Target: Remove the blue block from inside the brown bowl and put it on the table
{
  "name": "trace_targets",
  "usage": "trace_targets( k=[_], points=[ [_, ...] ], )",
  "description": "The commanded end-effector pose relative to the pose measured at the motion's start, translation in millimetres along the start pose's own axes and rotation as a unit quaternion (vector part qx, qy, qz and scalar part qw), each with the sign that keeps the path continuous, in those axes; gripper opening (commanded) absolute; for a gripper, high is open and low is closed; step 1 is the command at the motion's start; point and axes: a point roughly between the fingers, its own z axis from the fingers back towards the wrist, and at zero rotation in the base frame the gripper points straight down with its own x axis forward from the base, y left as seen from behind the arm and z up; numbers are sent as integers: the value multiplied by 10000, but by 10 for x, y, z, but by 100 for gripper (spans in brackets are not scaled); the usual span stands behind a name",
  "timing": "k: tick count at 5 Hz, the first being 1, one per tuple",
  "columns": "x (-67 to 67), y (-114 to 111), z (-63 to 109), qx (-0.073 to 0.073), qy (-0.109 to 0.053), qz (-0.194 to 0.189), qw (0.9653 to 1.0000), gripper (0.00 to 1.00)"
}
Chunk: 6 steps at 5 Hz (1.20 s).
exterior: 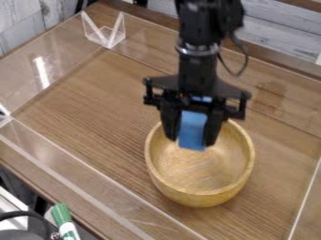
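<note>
The blue block [192, 130] hangs upright between the black fingers of my gripper [192, 137], which is shut on it. It is lifted above the rim of the brown bowl [201, 178], over the bowl's back half. The bowl is round, light wood, and sits on the wood-grain table [100, 103] at the front right. Nothing else shows inside the bowl. The black arm [201, 37] rises straight up from the gripper to the top of the view.
Low clear plastic walls [56, 150] edge the table on the left, front and right. A small clear stand [103, 28] sits at the back left. A green-capped marker [60, 221] lies outside the front wall.
</note>
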Motion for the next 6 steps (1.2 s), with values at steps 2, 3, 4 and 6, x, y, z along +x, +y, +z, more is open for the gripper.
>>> trace_targets(
  k=[2,3,4,6],
  points=[
    [348,381,554,-348,-540,270,9976,0],
    [332,449,468,-232,-611,-31,9979,0],
    [303,500,327,-138,-679,-354,9970,0],
    [264,588,51,49,-789,-655,9947,0]
  ],
)
